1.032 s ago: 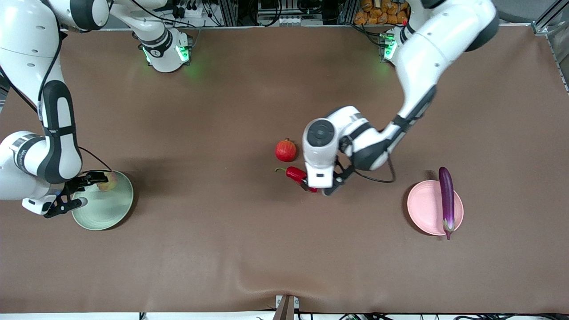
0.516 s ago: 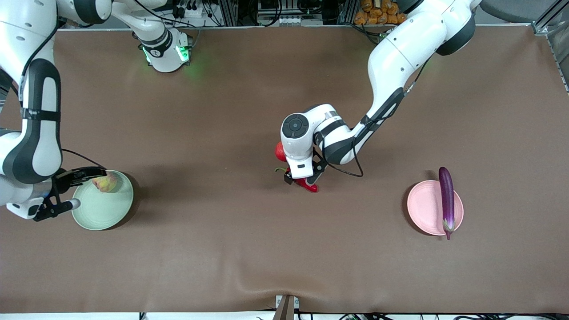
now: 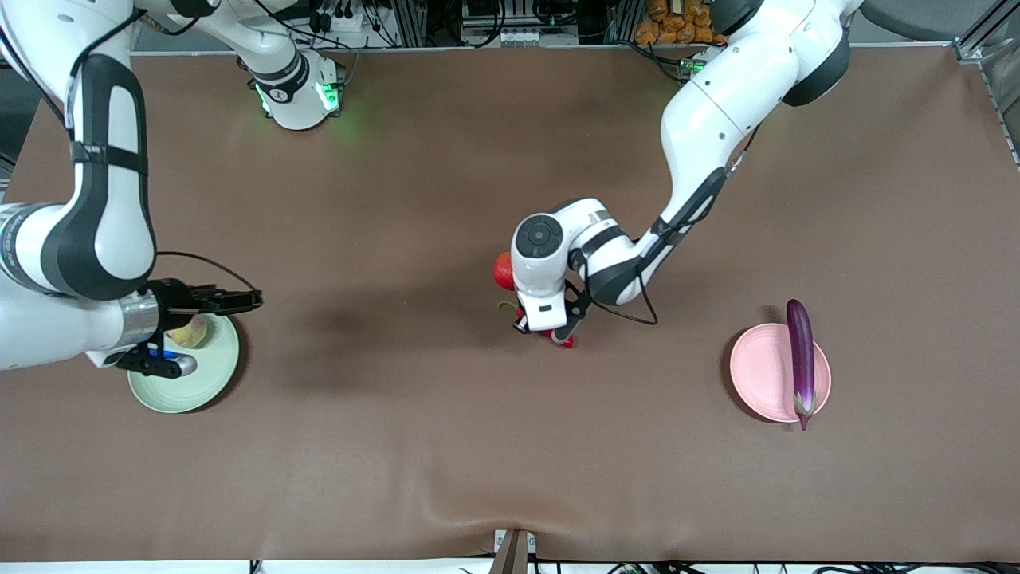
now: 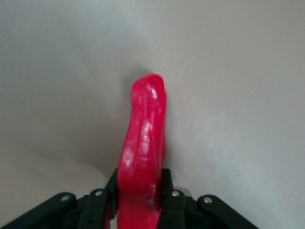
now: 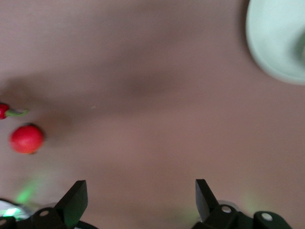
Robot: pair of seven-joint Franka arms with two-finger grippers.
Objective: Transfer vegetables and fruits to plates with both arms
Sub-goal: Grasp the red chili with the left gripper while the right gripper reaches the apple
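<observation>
Chili pepper [image 4: 143, 152] sits clamped between the left gripper's [image 3: 546, 331] closed fingers at mid-table, just beside the red apple-like fruit [image 3: 502, 271], which lies farther from the front camera. Right gripper [image 3: 215, 300], jaws wide open and empty, hangs over the pale green plate's [image 3: 191, 391] rim; the peach [image 3: 189, 332] rests on that plate. The eggplant [image 3: 800, 359] lies across the pink plate [image 3: 761, 375].

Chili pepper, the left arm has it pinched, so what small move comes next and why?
Probably a straight lift. The left end effector is shut on the chili pepper, which seems to lie on the table beside the red apple; the pink plate already holds the eggplant.
</observation>
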